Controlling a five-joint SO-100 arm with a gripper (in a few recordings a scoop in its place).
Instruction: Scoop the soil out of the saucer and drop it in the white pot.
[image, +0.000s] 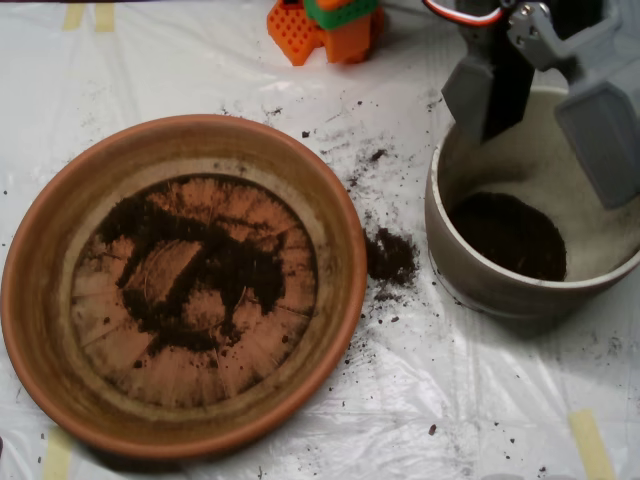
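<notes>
My pincer (545, 95) hung over the white pot (470, 265), its two grey shells spread wide apart with nothing caught between them, so I judged I was at the dropping end of a run. One shell sat above the pot's far rim and the other over its right side. A dark heap of soil (510, 235) lay on the pot's floor, below and between the shells.

To the left of the pot sat the terracotta saucer (60, 230), just beside it but not touching. A thin, patchy layer of soil (210, 270) covered the middle of its ridged floor, with bare orange showing through. A small spilled clump (390, 255) lay on the plastic sheet (450, 400) over the counter, in the gap between saucer and pot, with loose grains scattered beyond it.

To do this step well, I thought the shells should stay centred above the pot's mouth until every crumb had fallen, and not swing away early, since the spill beside the pot showed where stray soil lands. The next scoop would need the shells pressed flat to the saucer floor, because so little was left to gather.

Beyond the pot's upper left stood an orange and green plastic part (325, 25). I could read no brand, label or writing anywhere.
</notes>
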